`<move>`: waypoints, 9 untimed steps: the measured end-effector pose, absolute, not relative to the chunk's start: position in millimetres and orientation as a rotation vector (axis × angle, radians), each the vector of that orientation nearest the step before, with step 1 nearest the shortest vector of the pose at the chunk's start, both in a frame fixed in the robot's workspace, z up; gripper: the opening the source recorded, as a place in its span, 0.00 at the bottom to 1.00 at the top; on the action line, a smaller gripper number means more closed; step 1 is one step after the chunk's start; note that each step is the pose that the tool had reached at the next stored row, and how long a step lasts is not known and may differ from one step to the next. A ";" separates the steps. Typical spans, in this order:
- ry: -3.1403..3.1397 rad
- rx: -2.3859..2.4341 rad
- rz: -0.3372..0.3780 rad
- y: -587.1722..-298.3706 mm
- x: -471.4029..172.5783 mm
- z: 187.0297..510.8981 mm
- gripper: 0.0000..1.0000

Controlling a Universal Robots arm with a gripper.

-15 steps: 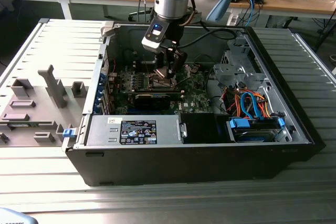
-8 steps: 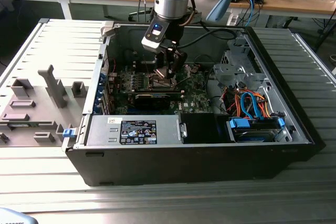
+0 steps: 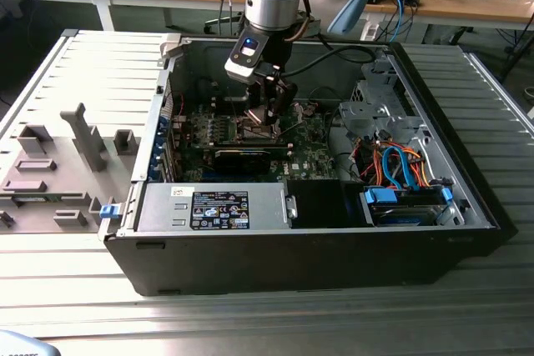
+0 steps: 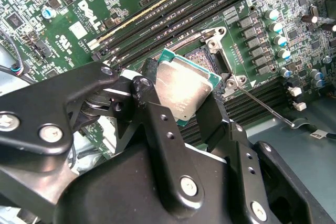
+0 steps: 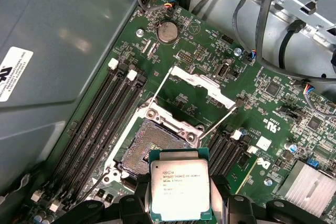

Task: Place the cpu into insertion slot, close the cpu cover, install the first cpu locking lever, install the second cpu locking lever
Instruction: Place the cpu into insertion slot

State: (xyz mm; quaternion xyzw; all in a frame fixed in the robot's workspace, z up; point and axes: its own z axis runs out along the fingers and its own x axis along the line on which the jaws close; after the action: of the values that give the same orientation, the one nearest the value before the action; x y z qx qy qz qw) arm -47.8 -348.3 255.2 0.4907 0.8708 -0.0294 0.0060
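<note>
My gripper is inside the open computer case, shut on the cpu, a flat square chip with a dull silver top and green edge. Black fingers clamp two opposite edges of the cpu. The chip hangs tilted, a little above and beside the insertion slot, whose dark centre is bare inside its silver rim. The cpu cover stands swung open at the right side of the slot. Two thin wire locking levers are lifted free, one along each side; one lever shows in the second wrist view.
Long black memory slots flank the socket. A long black card lies just in front of it, with a labelled box nearer. Cables and drive bays crowd the exterior view's right. A grey fixture sits outside the case.
</note>
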 end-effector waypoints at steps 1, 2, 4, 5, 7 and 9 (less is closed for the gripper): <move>2.725 1.536 -0.092 -348.3 -47.8 255.2 0.55; 2.725 1.537 -0.092 -348.3 -47.8 255.3 0.55; 2.724 1.538 -0.092 -348.3 -47.8 255.2 0.55; 2.724 1.538 -0.092 -348.3 -47.8 255.3 0.55; 2.723 1.539 -0.092 -348.3 -47.8 255.2 0.55; 2.723 1.541 -0.092 -348.3 -47.8 255.2 0.55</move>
State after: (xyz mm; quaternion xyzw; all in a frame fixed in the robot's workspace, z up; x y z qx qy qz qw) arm -47.8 -348.3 255.2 0.4923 0.8699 -0.0294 0.0060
